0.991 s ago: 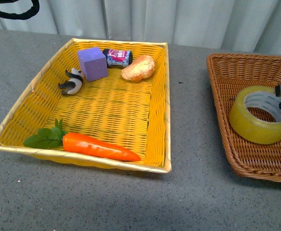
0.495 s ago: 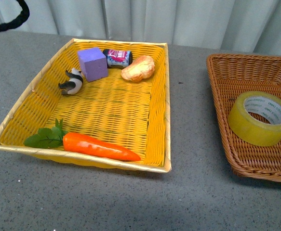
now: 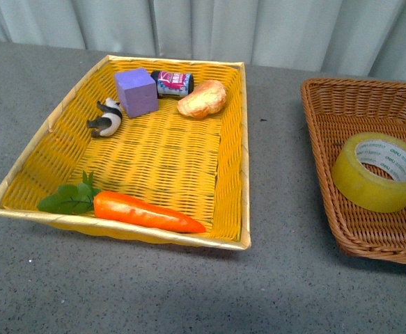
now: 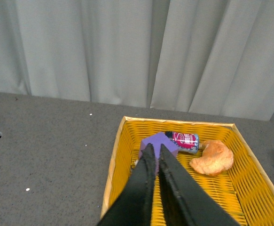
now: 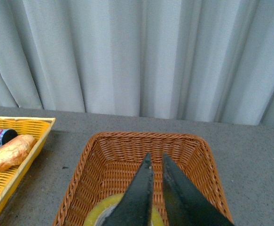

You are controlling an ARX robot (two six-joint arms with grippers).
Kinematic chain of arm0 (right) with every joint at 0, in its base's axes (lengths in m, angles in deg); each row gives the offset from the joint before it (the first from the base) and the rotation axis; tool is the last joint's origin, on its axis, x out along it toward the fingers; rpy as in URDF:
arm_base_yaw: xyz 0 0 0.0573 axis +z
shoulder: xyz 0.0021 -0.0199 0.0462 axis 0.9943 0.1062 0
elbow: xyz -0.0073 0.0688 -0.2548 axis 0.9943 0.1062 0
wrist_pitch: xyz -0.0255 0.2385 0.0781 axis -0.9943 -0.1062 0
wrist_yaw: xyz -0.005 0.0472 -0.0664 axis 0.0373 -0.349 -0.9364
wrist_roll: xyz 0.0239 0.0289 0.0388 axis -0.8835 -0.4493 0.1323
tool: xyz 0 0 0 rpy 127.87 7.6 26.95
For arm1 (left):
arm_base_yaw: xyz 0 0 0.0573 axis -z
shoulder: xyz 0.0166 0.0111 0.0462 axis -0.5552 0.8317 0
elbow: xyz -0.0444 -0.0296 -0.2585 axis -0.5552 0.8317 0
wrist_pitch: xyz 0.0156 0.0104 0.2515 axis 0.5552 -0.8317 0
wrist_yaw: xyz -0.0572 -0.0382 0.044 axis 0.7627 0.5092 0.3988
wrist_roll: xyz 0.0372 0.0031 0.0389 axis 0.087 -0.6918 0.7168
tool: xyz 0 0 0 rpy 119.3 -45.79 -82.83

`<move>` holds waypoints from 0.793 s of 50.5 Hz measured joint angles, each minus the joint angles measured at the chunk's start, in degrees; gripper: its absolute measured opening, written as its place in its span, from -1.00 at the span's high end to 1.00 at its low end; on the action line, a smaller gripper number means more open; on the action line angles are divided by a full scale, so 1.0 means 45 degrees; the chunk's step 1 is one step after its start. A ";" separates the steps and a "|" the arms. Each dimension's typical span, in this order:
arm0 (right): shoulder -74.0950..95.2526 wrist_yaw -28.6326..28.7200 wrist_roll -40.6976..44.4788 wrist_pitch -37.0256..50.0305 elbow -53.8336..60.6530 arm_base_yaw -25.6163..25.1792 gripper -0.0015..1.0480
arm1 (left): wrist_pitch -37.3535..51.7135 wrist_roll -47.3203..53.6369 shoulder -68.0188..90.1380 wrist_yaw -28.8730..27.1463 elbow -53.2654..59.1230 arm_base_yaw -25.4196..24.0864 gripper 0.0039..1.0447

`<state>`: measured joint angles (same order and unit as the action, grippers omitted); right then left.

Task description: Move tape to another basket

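Nearest in the front view, along the bottom of the frame, runs a bare stretch of grey speckled counter (image 3: 189,292), with neither arm in sight. Just beyond it, at lower left, a carrot (image 3: 145,212) with green leaves lies along the near wall of the yellow tray basket (image 3: 243,149), which fills the left and middle of the frame. At the right edge, well apart from the tray across a strip of counter, sits the brown basket (image 3: 319,149); the tape (image 3: 378,171) lies flat on its floor, hole upward, and nothing touches it. Farther back in the tray, toward upper left, a small black and white panda figure (image 3: 105,117) lies near the left wall, a purple cube (image 3: 136,92) stands just behind it, a small can (image 3: 172,83) lies on its side touching the cube, and a bread roll (image 3: 202,98) rests just beside the can near the back wall. A pale curtain (image 3: 209,28) closes the top of the frame. In the left wrist view the left end effector (image 4: 154,149) hangs above the tray with its fingers pressed nearly together, gripping nothing. In the right wrist view the right end effector (image 5: 155,159) hangs above the brown basket, narrow and empty, with the tape's yellow rim just showing beneath it at the bottom edge
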<state>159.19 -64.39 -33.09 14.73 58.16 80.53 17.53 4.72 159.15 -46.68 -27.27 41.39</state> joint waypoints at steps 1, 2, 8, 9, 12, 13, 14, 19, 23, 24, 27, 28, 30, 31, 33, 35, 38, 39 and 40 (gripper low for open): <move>-0.0287 -0.0024 0.0000 -0.0112 0.0131 0.0015 0.96 | 0.0005 -0.0024 -0.0117 0.0092 0.0126 -0.0034 0.94; -0.0568 -0.0175 0.0058 -0.0189 0.0257 0.0083 0.98 | 0.0005 0.0044 -0.0291 0.0155 0.0301 -0.0073 0.92; -0.2069 -0.0763 0.0034 -0.0690 0.1064 0.0646 0.98 | -0.0058 0.0083 -0.1506 0.0520 0.1321 -0.0306 0.93; -0.2351 -0.0758 0.0034 -0.0835 0.1234 0.0690 0.98 | -0.0112 0.0087 -0.1778 0.0588 0.1525 -0.0364 0.93; -0.2909 -0.0763 0.0039 -0.1151 0.1549 0.0709 0.98 | -0.0267 0.0092 -0.2297 0.0651 0.1909 -0.0495 0.93; -0.3405 -0.0767 0.0034 -0.1423 0.1773 0.0709 0.98 | -0.0466 0.0092 -0.2754 0.0748 0.2244 -0.0622 0.93; -0.3619 -0.0767 0.0034 -0.1545 0.1860 0.0709 0.98 | -0.0515 0.0092 -0.2885 0.0763 0.2327 -0.0656 0.93; -0.4541 -0.0763 0.0034 -0.2079 0.2205 0.0719 0.98 | 0.0092 0.0092 -0.3065 0.1001 0.2982 -0.0879 0.93; -0.5231 -0.0763 0.0034 -0.2569 0.2404 0.0729 0.98 | -0.0199 0.0102 -0.3512 0.1724 0.3381 -0.1394 0.93; -0.5421 -0.0772 0.0034 -0.2715 0.2458 0.0729 0.98 | -0.0325 0.0102 -0.3691 0.1734 0.3463 -0.1481 0.93; -0.6125 -0.0777 0.0034 -0.3249 0.2652 0.0724 0.98 | -0.0826 0.0102 -0.4469 0.1724 0.3677 -0.1647 0.93; -0.6339 -0.0772 0.0034 -0.3410 0.2710 0.0724 0.98 | -0.0967 0.0102 -0.4687 0.1739 0.3725 -0.1661 0.93; -0.6980 -0.0767 0.0034 -0.3881 0.2851 0.0729 0.98 | -0.1384 0.0102 -0.5304 0.1768 0.3871 -0.1666 0.93; -0.7193 -0.0763 0.0034 -0.4041 0.2890 0.0729 0.98 | -0.1540 0.0102 -0.5518 0.1778 0.3920 -0.1666 0.93; -0.7815 -0.0763 0.0034 -0.4546 0.2987 0.0729 0.98 | -0.2035 0.0102 -0.6135 0.1797 0.4070 -0.1666 0.93; -0.8306 -0.0763 0.0034 -0.4974 0.3075 0.0729 0.98 | -0.2453 0.0102 -0.6625 0.1792 0.4172 -0.1671 0.93; -0.8913 -0.0763 0.0034 -0.5498 0.3167 0.0729 0.98 | -0.2963 0.0102 -0.7242 0.1792 0.4279 -0.1671 0.93; -0.9010 -0.0763 0.0034 -0.5576 0.3177 0.0729 0.98 | -0.3050 0.0102 -0.7349 0.1797 0.4294 -0.1671 0.93; -0.9311 -0.0763 0.0034 -0.5829 0.3211 0.0729 0.98 | -0.3293 0.0102 -0.7665 0.1797 0.4337 -0.1671 0.93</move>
<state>117.29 -67.82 -32.93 -11.50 72.61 83.81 2.71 5.18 124.66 -38.60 -7.76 33.87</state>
